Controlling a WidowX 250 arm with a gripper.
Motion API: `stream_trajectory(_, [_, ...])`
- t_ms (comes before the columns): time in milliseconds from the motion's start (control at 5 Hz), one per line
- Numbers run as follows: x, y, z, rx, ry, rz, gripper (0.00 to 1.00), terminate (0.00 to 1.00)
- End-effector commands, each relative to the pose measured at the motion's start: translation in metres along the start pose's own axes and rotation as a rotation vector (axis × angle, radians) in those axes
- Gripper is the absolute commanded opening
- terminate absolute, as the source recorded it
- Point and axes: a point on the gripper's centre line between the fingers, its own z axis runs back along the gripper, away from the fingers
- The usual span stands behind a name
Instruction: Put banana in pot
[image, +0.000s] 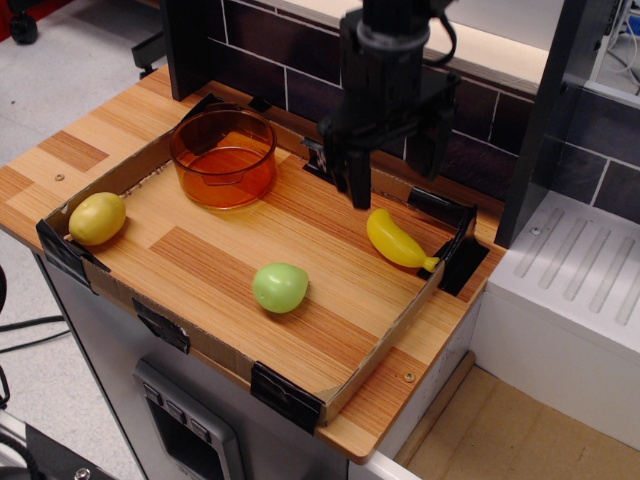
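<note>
Single view, overhead and oblique. The banana (398, 240) lies on its side on the wooden tray floor (220, 250), toward the right end, its stem tip pointing at the right wall and close to the black clip (452, 232) there. The pot (223, 156) stands upright at the far left of the tray, well apart from the banana, and appears to hold nothing. A yellow lemon (97, 218) sits in the near left corner; a green fruit (280, 287) rests near the middle front.

The gripper (392, 170) hangs above the banana, slightly to its far side, not touching it. The jaws stand apart and hold nothing: one finger shows plainly at left, the other is partly lost against the dark tiled wall.

Risks, as judged: the banana is glossy and curved, so a squeeze off its middle could make it pivot or squirt out. It lies close to the right wall and clip, and a finger coming down on that side may strike cardboard before it reaches the fruit. On the carry to the pot, a low path could clip the rim.

Not determinable: the right fingertip's exact position, the height of the fingers above the banana, and the arm above, which the top edge cuts off.
</note>
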Motion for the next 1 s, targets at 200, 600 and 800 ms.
stream_trajectory(200, [0.003, -0.007, -0.022, -0.072, -0.037, -0.001, 1.00, 0.00])
stream_trajectory(600, [0.002, -0.004, -0.036, -0.099, -0.034, 0.004, 1.00, 0.00])
stream_trajectory(800, [0.006, -0.005, -0.041, -0.080, -0.037, 0.040, 1.00, 0.00])
